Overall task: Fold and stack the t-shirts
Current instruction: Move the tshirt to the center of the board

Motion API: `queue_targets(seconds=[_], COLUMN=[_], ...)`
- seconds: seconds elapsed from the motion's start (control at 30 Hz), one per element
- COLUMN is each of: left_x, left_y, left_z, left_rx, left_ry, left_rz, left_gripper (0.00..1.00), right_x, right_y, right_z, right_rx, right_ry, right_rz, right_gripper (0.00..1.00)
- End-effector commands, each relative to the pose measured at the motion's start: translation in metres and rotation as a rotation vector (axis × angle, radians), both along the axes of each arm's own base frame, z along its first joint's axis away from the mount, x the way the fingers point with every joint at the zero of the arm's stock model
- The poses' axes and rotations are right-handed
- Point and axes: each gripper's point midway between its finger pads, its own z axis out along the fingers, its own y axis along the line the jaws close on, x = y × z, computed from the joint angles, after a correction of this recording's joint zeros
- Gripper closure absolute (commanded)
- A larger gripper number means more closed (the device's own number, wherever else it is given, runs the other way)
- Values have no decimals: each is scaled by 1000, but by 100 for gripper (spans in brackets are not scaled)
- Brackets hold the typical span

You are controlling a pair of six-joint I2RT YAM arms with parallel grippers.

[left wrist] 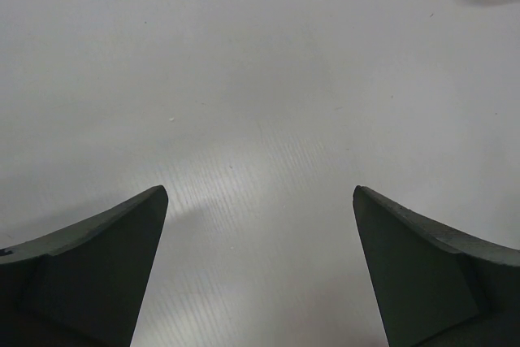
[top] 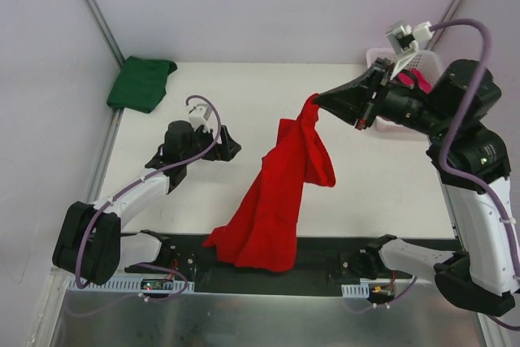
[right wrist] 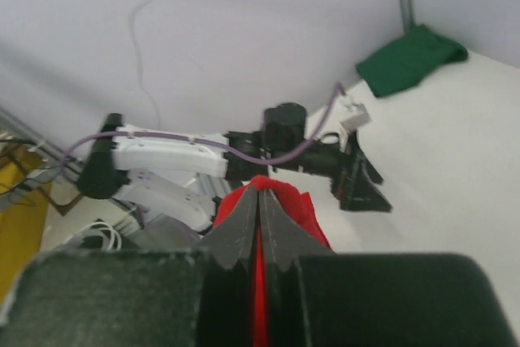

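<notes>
One of three looks done: the green t-shirt (top: 142, 83) sits folded at 10 o'clock on the counter (top: 374, 193). Right hand (top: 315, 101) is clamped on the red t-shirt (top: 280, 201), which dangles mid-counter toward 6. Left hand (top: 197, 150) hovers wide open, empty. Pink t-shirt (top: 418, 80) waits in the basket (top: 375, 58) at 2 o'clock. No readable labels anywhere.

even, bright overhead light; soft shadows; right wrist view blurred close up

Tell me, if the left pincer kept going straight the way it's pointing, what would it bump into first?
Probably the bare table: the open left pincer tilts down toward it, and its wrist view shows nothing else ahead. The red t-shirt hangs off to one side.
</notes>
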Motion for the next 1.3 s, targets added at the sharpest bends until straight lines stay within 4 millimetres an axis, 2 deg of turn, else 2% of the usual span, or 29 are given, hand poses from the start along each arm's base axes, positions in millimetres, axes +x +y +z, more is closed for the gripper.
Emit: queue_targets(seconds=[0.0, 0.17, 0.33, 0.57, 0.73, 1.0, 1.1, 1.27], left_x=[2, -2, -11, -52, -84, -146, -163, -186], left_y=[-10, -13, -19, -33, -35, -36, -36, -42], left_z=[28, 33, 42, 43, 27, -4, -19, -34], left_rx=[-47, -57, -82, -121, -124, -164, -158, -120], left_ry=[-64, -73, -77, -32, 37, 145, 192, 244], left_rz=[-39, -64, -110, -228, -242, -271, -279, -317], left_gripper=[1, 1, 1, 1, 1, 1, 1, 1], right_x=[50, 73, 95, 111, 116, 120, 120, 120], right_y=[-8, -11, -22, -32, -41, -52, -53, -54], right_z=[-50, -83, -101, -111, -111, -120, -125, -127], right_rx=[-170, -259, -337, -389, -408, -442, -445, -443], right_ry=[5, 41, 50, 46, 33, 44, 51, 54], right_rz=[-188, -262, -364, -447, -498, -563, -566, -568], right_gripper=[98, 98, 98, 98, 98, 98, 98, 98])
